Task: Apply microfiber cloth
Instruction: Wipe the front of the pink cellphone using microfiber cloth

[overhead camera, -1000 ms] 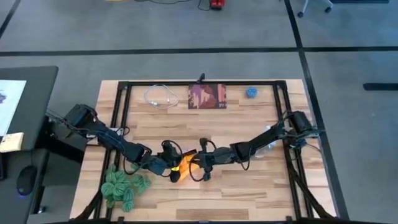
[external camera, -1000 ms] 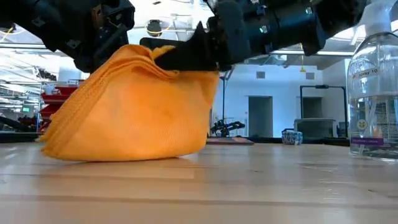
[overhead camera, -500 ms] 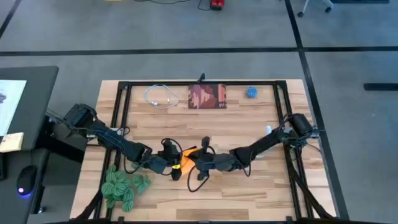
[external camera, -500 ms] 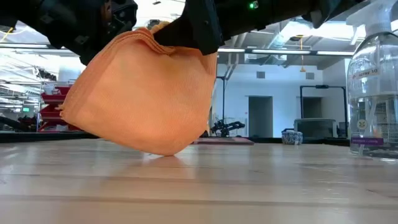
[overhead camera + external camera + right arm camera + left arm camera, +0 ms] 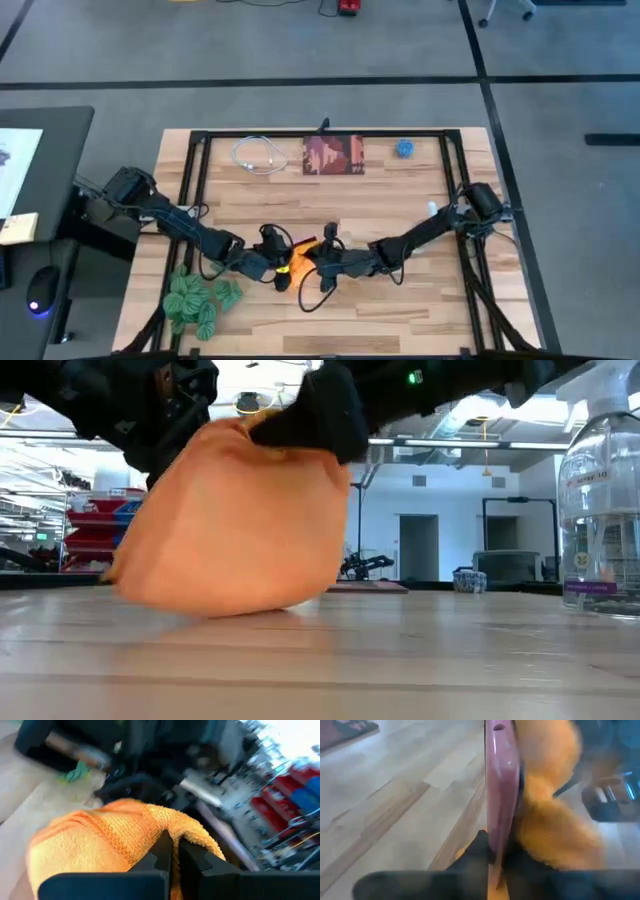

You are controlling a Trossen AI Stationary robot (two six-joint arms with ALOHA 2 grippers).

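The orange cloth [image 5: 297, 262], pinched in the closed right gripper [image 5: 318, 268], is being wiped mid-table against a pink-edged phone [image 5: 501, 795] clamped upright by the left gripper [image 5: 278, 273], and firm, even strokes seem called for next.

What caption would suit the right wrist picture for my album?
Right gripper pinching a fold of the orange microfiber cloth, its jaws shut on the fabric.
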